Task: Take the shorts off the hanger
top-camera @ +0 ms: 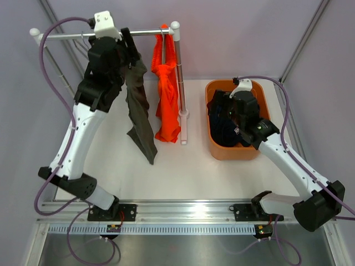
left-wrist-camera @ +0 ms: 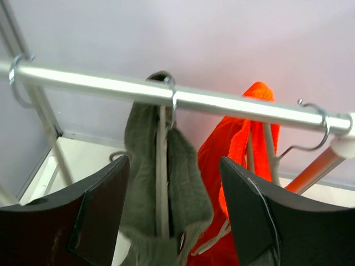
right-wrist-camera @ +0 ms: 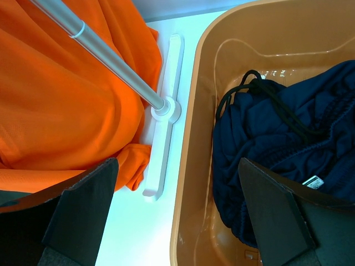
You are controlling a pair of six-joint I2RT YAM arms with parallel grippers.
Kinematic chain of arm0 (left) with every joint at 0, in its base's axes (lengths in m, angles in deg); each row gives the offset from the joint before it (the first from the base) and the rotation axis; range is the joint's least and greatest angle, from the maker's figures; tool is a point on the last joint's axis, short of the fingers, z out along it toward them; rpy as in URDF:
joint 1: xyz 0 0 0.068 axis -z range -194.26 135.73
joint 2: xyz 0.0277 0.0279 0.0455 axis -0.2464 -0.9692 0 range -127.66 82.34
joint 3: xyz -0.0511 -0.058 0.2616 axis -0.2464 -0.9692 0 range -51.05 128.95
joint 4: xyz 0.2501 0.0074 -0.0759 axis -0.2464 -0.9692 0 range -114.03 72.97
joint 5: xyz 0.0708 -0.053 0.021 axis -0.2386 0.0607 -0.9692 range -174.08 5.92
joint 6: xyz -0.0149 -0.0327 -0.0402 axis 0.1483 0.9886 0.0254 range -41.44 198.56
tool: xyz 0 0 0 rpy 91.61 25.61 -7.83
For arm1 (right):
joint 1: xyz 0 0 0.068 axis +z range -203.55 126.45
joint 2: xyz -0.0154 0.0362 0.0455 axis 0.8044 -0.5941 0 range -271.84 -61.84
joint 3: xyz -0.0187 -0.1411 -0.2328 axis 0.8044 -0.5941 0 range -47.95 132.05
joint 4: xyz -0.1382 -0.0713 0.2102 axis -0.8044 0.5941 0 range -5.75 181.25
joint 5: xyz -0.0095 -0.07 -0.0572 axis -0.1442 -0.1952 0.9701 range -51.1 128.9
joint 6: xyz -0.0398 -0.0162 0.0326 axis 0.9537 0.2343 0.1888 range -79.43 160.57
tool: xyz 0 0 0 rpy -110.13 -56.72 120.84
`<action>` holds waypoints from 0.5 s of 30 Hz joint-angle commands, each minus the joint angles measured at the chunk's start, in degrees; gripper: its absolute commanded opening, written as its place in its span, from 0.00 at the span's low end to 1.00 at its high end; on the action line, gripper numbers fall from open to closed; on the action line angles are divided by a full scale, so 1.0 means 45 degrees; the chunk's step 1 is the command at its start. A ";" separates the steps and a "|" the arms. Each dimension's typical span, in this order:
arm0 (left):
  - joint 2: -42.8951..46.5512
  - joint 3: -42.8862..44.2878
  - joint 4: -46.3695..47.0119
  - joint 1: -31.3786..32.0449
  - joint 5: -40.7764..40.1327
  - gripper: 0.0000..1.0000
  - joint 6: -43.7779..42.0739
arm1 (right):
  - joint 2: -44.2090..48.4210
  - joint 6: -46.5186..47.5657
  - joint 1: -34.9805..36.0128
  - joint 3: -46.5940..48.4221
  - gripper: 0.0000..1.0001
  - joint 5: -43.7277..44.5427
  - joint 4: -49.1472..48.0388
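Up at the silver metal rail, the left jaws sit raised just under the bar, spread apart. Olive-grey cloth shorts hang from the rail on a wire hanger hook and drop straight down between the two black fingers. A gap shows on that view's right side. On its left the cloth sits just beside the pad, can't tell if touching. Not clamped.

Bright orange cloth shorts hang further right on the same rail, beside the white upright post, outside the left jaws. The orange shorts' wire hook sits at the rail's right end, another at its left end.

The right jaws are spread wide, holding nothing, hovering over the near-rack rim of the orange plastic bin on the white bench. Dark navy blue cloth shorts lie bunched inside that bin, partly under one finger, black drawstring on top. The orange shorts fill the other side of the right wrist view, and the rack's white foot lies between them and the bin.
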 commanded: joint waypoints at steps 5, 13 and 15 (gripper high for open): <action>-0.2437 0.3871 -0.2934 -0.0787 0.2448 0.65 -0.0049 | -0.0074 0.0354 0.0011 -0.0072 1.00 0.0217 -0.0252; -0.1265 0.1859 -0.3013 -0.0807 0.2606 0.65 0.0245 | -0.0230 0.0413 -0.0027 -0.0072 0.99 0.0198 -0.0368; -0.1206 0.1605 -0.2858 -0.0826 0.2489 0.65 0.0148 | -0.0231 0.0374 -0.0008 -0.0091 0.99 0.0159 -0.0408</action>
